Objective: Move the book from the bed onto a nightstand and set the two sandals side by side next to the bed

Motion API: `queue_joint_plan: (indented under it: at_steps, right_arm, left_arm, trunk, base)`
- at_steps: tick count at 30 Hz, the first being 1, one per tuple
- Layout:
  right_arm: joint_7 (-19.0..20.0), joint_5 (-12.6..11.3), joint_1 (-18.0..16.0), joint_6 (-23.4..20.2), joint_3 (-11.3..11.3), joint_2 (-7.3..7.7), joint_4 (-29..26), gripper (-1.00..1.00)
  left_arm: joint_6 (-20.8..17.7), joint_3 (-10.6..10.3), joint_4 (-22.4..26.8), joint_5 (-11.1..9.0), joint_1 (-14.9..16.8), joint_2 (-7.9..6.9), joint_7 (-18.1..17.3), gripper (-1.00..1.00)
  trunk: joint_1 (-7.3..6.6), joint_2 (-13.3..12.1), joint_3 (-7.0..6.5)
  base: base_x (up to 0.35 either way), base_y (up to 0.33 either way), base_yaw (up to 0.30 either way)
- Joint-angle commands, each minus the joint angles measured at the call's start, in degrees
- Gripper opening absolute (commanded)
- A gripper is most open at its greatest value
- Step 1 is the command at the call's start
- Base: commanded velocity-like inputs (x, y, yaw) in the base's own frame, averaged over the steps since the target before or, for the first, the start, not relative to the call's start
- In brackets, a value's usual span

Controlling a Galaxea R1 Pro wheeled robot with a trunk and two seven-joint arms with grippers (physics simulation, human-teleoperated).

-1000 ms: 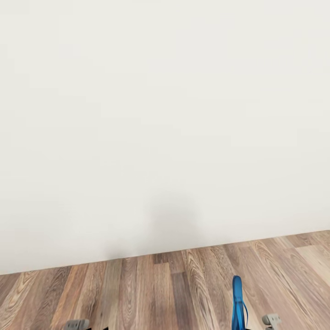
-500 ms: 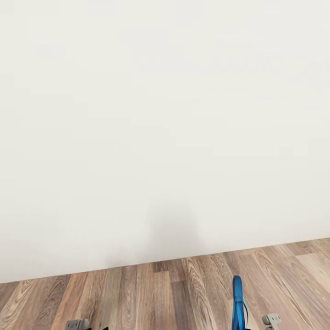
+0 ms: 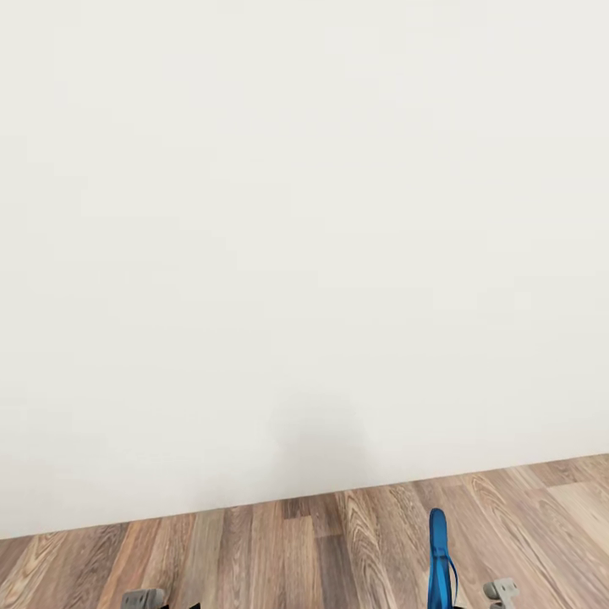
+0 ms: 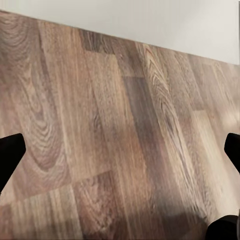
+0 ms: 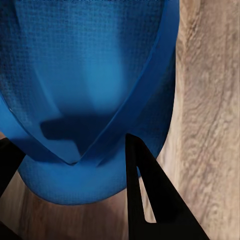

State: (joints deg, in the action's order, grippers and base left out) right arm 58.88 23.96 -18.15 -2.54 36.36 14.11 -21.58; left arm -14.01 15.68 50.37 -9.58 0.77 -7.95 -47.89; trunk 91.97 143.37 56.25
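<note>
Here the plain white bedroom wall (image 3: 304, 237) takes up most of the head view, from nine o'clock round through twelve to three. Below it, a strip of brown wood-plank floor (image 3: 321, 550) runs across the six o'clock edge. No bed or nightstand is in sight, so the robot looks to be in transit.

The flat bright blue flip-flop sandal (image 3: 437, 562) rises on edge at about five o'clock in the head view, heel end up, clear of the planks. In the right wrist view its textured sole and thin blue straps (image 5: 90, 95) sit right against the camera, with the right claw (image 5: 75, 195) closed on it; one dark finger (image 5: 145, 195) crosses the sole's rounded end.

The left claw (image 4: 120, 150) hangs over bare floor, its two dark tips wide apart at the frame edges and nothing between them.

The sandal looks light and rubbery, likely to flex and swing if carried by one end, though its textured sole should resist slipping. A grip across the sole's edge near the strap anchor seems safest; the thin straps alone would probably stretch and twist.
</note>
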Motion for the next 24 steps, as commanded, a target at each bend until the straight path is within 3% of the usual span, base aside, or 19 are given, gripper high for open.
queue_joint_plan:
  at_steps: [1, 11, 24]
  right_arm:
    - [0.36, 0.41, -0.05, -0.27, 0.46, -0.04, -0.04, -1.0]
    - [0.36, 0.41, -0.05, -0.27, 0.46, -0.04, -0.04, -1.0]
    - [0.36, 0.41, -0.05, -0.27, 0.46, -0.04, -0.04, -1.0]
  left_arm:
    - [-0.58, 0.03, -0.01, -0.44, 0.02, 0.01, -0.19, 1.0]
    - [-0.58, 0.0, -0.01, -0.44, 0.02, 0.04, -0.19, 1.0]
    - [-0.58, -0.04, -0.01, -0.44, 0.02, 0.04, -0.19, 1.0]
  trunk:
    - [-0.04, 0.01, -0.17]
    - [-0.29, -0.13, -2.39]
    - [-3.15, -5.34, -4.72]
  base:
    - [0.0, 0.0, 0.0]
    - [0.0, 0.0, 0.0]
    - [0.0, 0.0, 0.0]
